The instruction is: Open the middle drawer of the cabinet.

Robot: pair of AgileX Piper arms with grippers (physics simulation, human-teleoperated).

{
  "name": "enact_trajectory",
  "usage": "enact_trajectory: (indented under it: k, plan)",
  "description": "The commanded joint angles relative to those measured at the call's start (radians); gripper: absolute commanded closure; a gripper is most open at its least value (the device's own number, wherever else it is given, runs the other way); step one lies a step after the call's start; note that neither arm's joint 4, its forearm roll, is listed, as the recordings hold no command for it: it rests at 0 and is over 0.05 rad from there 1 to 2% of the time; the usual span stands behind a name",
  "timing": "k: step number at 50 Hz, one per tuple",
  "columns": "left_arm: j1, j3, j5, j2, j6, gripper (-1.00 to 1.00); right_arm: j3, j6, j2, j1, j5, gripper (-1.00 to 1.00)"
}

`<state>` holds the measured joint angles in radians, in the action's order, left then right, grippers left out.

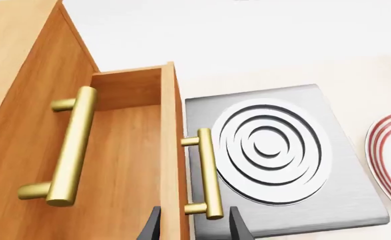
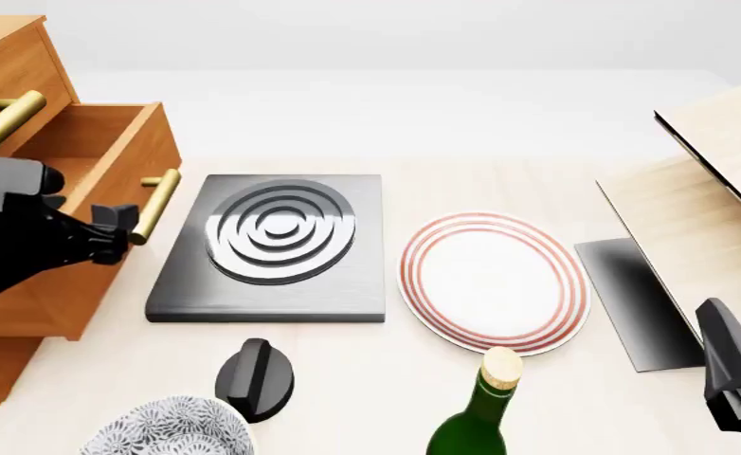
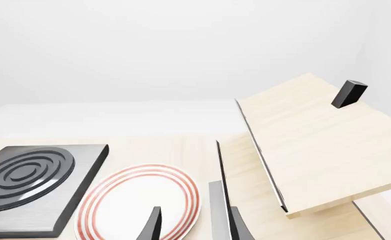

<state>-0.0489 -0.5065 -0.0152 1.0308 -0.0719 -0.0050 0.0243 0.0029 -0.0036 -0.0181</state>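
Note:
The orange-brown cabinet (image 2: 10,57) stands at the left of the front view. Its middle drawer (image 2: 105,133) juts out toward the table's centre, and its brass bar handle (image 2: 155,204) faces the grey slab. My left gripper (image 2: 116,232) sits at that handle's near end. In the left wrist view the left gripper (image 1: 195,227) is open: its dark fingers straddle the drawer front (image 1: 172,150) and the lower end of the handle (image 1: 209,172) without touching the bar. The top drawer's handle (image 1: 69,145) stays against the cabinet face. My right gripper (image 2: 729,351) (image 3: 195,227) hangs open at the near right, holding nothing.
A grey slab with concentric rings (image 2: 269,246) lies beside the drawer. A red-rimmed white plate (image 2: 495,280) is to its right. A green bottle (image 2: 478,417), a black knob (image 2: 254,379) and a patterned bowl (image 2: 169,431) line the near edge. Pale wooden boards (image 2: 712,190) rise at the right.

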Motion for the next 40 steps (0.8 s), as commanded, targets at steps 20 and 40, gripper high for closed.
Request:
enact_trajectory:
  k: [20, 40]
  plan:
    - [-0.297, -0.028, 0.046, 0.087, 0.103, -1.0, 0.001, -0.003, 0.005, 0.0, 0.007, -1.0]
    - [-0.49, -0.053, 0.156, -0.036, 0.113, -1.0, 0.001, -0.003, 0.004, 0.0, 0.007, -1.0]
